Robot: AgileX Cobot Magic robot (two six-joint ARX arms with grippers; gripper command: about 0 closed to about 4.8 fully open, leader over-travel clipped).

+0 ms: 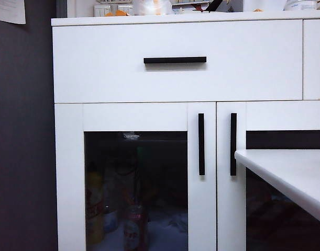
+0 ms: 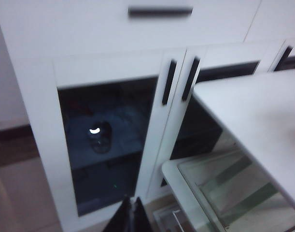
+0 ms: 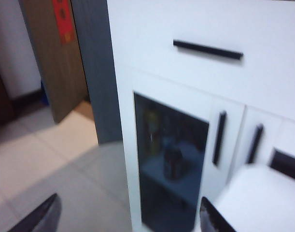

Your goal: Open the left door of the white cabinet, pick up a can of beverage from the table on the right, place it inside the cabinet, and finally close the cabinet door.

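Across the middle of the exterior view stands the white cabinet (image 1: 175, 78), its wide drawer with a horizontal black handle (image 1: 175, 60) above two glass-panelled doors. Its left door (image 1: 136, 117) is shut, the vertical black bar handle (image 1: 201, 144) just beside the matching handle of the right door (image 1: 233, 144). Behind the dark glass, at the lower left of the frame, the can of beverage (image 1: 134, 228) stands on a cabinet shelf, with a yellow bottle (image 1: 94, 206) to its left. At the right edge the white tabletop (image 1: 290, 172) juts in, bare on the part that shows. Neither arm appears in this view. At the bottom edge of the left wrist view the left claw (image 2: 132, 217) is clenched, its dark fingertips pressed together on nothing, facing the closed door. At the bottom corners of the right wrist view the right claw (image 3: 130, 217) hangs released, fingers spread wide and holding nothing, well apart from the cabinet.
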